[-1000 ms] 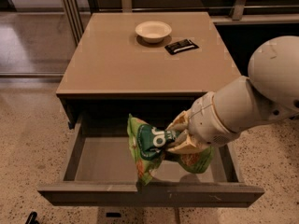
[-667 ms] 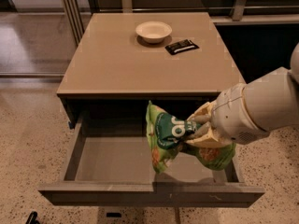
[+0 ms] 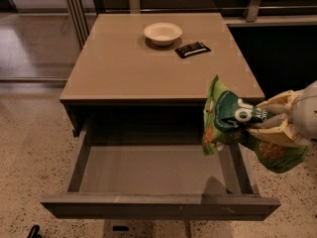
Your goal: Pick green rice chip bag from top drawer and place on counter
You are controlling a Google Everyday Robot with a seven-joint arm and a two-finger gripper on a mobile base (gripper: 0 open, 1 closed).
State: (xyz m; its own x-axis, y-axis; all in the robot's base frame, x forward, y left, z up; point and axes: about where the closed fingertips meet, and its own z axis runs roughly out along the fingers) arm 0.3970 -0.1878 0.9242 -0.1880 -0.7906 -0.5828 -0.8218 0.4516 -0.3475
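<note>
The green rice chip bag [image 3: 233, 119] is light green with a dark green band and white lettering. My gripper [image 3: 265, 124] is shut on it and holds it in the air at the right, over the right side of the open top drawer [image 3: 148, 170], level with the counter's front right corner. The drawer is pulled out and its flat bottom is bare. The tan counter [image 3: 133, 63] lies behind and to the left of the bag. My white arm enters from the right edge.
A white bowl [image 3: 162, 33] and a small flat black packet [image 3: 192, 49] sit at the back of the counter. A speckled floor surrounds the cabinet. Metal posts and a dark shelf stand behind it.
My gripper has lifted the bag up out of the drawer and carried it to the right. The drawer bottom now shows bare.
</note>
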